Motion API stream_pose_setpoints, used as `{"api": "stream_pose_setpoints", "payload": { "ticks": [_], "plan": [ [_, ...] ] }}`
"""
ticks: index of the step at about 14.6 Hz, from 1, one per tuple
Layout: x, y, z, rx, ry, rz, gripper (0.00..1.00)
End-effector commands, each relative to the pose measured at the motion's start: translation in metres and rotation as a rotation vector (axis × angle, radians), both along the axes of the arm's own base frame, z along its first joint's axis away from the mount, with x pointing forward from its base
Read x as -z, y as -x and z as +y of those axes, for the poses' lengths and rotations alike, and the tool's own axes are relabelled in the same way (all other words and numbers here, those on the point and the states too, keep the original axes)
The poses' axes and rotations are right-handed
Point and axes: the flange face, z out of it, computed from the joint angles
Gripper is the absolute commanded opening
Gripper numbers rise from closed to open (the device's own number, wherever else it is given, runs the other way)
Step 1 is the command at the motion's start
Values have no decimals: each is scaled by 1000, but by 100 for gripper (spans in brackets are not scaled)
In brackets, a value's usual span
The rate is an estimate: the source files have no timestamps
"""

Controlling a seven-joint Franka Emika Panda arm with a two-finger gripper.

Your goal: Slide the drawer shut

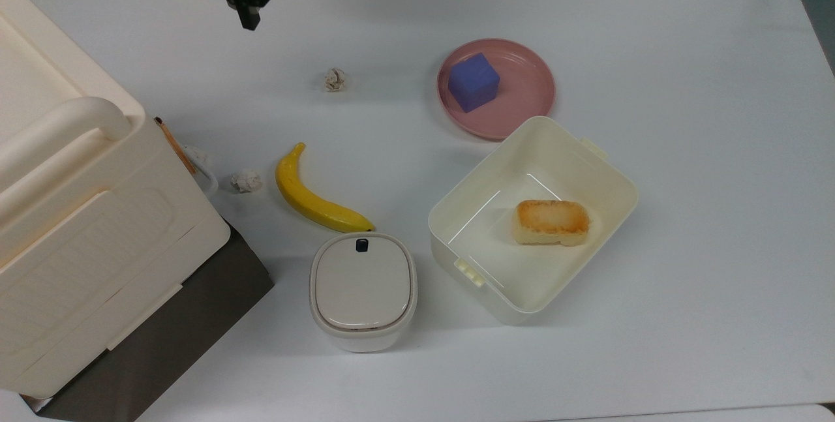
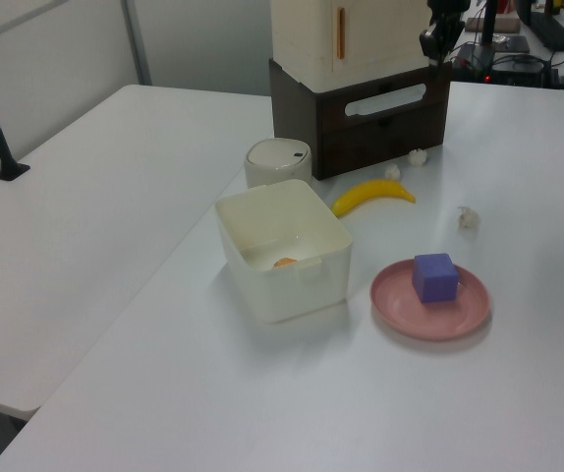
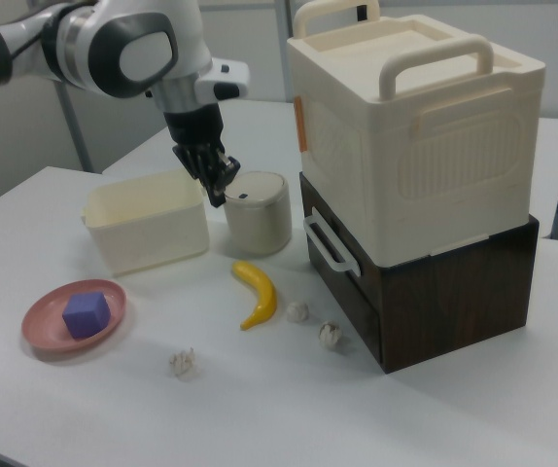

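Nearest in the left view sits one pink plate point(image 2: 398, 300) carrying one blue cube point(image 2: 434, 276), and to the left view's left of it one open cream container point(image 2: 282, 253) with one piece of toasted bread point(image 1: 552, 221) inside. Farther back lie one banana point(image 2: 373, 197) and one small lidded pot point(image 2: 276, 161), the pot just beside the container. Three crumpled paper balls are scattered on the white table point(image 2: 115, 197): one point(image 2: 468, 217) alone beyond the plate, and two point(image 2: 417, 155) point(image 2: 392, 171) close to the foot of the cabinet point(image 2: 292, 118). Farthest stands that one dark brown cabinet with one big cream box point(image 2: 341, 34) on top. The drawer point(image 2: 336, 110) sits pushed in, its front flush with the cabinet face, with its white loop handle point(image 2: 385, 101) standing proud. One gripper point(image 2: 437, 39) hangs in the air above the cabinet's right end in the left view, clear of the handle, its fingers point(image 3: 223, 183) drawn together with nothing between them and touching nothing
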Motion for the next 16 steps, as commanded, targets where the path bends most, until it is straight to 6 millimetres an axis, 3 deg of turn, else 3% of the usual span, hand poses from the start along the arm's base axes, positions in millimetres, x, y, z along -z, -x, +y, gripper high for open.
{"api": "stream_pose_setpoints", "payload": {
  "ticks": [1, 2, 7, 10, 16],
  "plan": [
    [-29, 1, 5, -117, -1, -41, 94],
    [-33, 2, 7, -127, 8, -42, 100],
    [-31, 11, 9, -209, 4, 30, 100],
    [-46, 26, 13, -291, -10, 95, 100],
    [-49, 22, 17, -195, -15, 82, 100]
  ]
}}
